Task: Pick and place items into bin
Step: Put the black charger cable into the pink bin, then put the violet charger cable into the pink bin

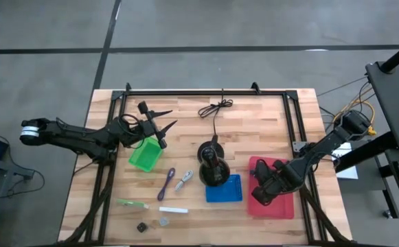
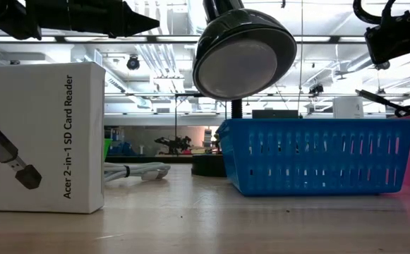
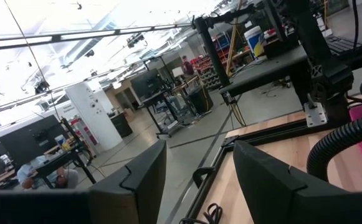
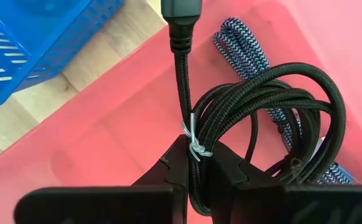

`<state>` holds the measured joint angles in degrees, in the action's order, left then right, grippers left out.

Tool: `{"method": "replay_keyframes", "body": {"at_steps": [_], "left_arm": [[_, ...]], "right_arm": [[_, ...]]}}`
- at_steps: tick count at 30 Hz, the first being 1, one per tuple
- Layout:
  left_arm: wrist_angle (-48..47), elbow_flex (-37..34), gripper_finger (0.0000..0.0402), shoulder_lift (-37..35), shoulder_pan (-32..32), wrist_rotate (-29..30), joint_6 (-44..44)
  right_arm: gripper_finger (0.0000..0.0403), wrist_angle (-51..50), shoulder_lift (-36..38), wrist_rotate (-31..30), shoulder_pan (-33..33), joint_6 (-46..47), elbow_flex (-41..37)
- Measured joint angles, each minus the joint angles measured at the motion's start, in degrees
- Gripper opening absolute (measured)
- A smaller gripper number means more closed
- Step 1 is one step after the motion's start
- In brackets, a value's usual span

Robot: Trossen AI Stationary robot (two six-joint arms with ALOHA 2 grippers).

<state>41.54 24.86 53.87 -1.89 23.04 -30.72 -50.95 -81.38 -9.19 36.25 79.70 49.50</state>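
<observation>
The black cable coil [image 4: 274, 134], tied w/ a small wire twist, is pinched between the closed fingers of the right gripper [image 4: 199, 165] and hangs just over the red bin [image 4: 124, 130], where a blue-white braided cable [image 4: 243, 53] already lies. So the step in hand is the placing; next move, I think, is only to open the fingers and let the coil drop inside the rim, then lift away w/o catching a loop.

The blue basket [image 1: 224, 190] is beside the red bin. The left gripper [image 1: 159, 123] waits open above the green bin [image 1: 144, 155]. Still on the tabletop [image 1: 254, 116]: purple tool [image 1: 167, 184], green stick [image 1: 131, 203], white stick [image 1: 173, 210], two tiny cubes [image 1: 152, 224].

Readable text, low view: white box [image 2: 39, 134] says "Acer 2-in-1 SD Card Reader".
</observation>
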Motion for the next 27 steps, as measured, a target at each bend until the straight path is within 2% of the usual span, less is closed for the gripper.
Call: {"method": "replay_keyframes", "body": {"at_steps": [23, 27], "left_arm": [[0.0, 0.0, 0.0172, 0.0, 0.0, 0.0, 0.1], [-0.1, 0.0, 0.0172, 0.0, 0.0, 0.0, 0.1]], "right_arm": [[0.0089, 0.5, 0.3, 0.2, 0.0, -0.6, 0.0], [0.0093, 0.5, 0.5, 0.2, 0.0, -3.5, 0.0]]}}
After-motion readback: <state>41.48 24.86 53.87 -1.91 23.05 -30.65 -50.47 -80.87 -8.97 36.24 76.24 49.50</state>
